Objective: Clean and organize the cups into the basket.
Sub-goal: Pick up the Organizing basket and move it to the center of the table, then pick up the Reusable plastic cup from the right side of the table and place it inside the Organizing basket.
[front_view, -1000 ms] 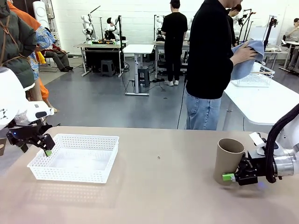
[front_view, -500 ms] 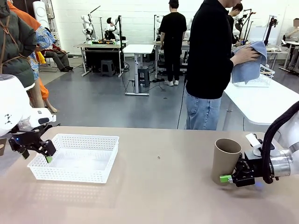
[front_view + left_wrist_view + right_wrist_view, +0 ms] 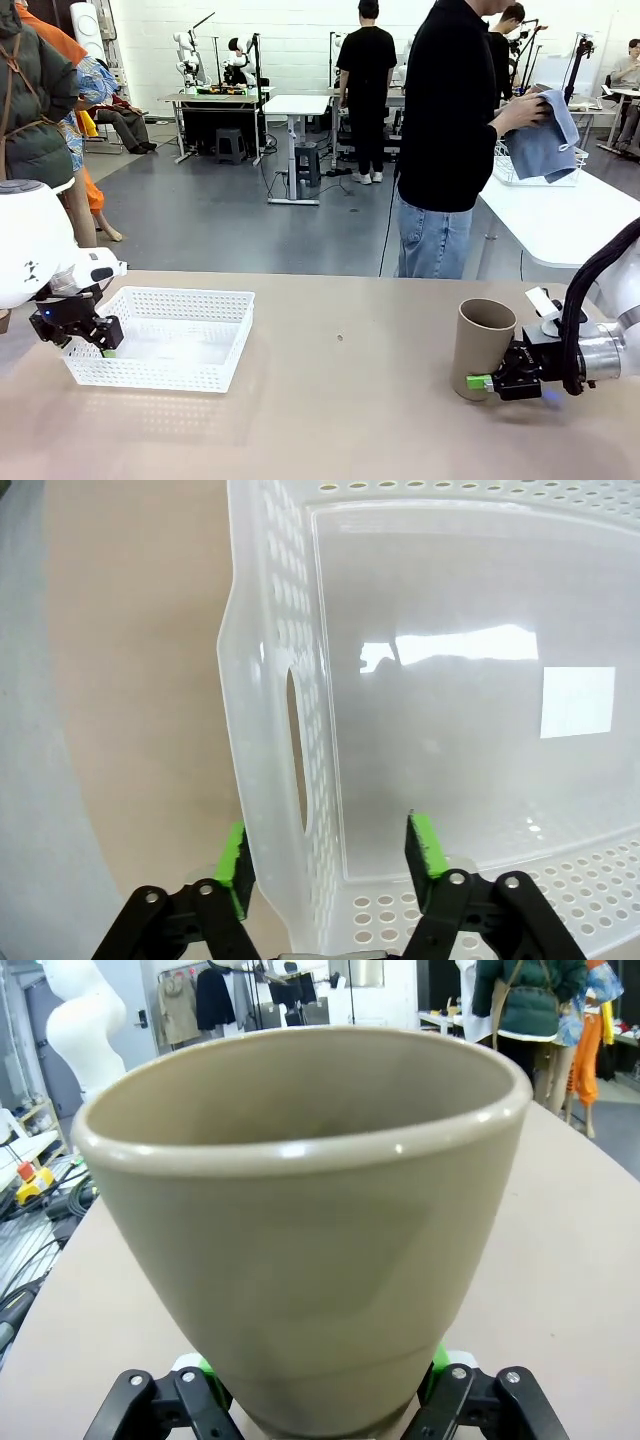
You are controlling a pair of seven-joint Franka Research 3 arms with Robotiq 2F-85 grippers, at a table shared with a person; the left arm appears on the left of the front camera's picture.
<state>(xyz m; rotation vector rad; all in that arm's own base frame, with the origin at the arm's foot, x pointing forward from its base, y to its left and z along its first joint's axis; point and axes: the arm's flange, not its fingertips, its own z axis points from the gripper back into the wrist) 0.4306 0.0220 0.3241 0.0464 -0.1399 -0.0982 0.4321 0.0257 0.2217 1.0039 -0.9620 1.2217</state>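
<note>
At the lower left of the front view, our left gripper [image 3: 103, 348] straddles the left end wall of the white basket [image 3: 200, 375]. Its jaws are spread, one green pad outside the wall and one inside. At the lower right, our right gripper [image 3: 478, 384] pinches the base of the tan cup [image 3: 482, 345], which stands mouth up on the table [image 3: 340, 420], well apart from the basket.

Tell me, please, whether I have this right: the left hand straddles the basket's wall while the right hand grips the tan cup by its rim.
Not quite: the right hand grips the tan cup near its base, not by its rim, as the right wrist view shows. The left hand does straddle the wall of the basket.
</note>
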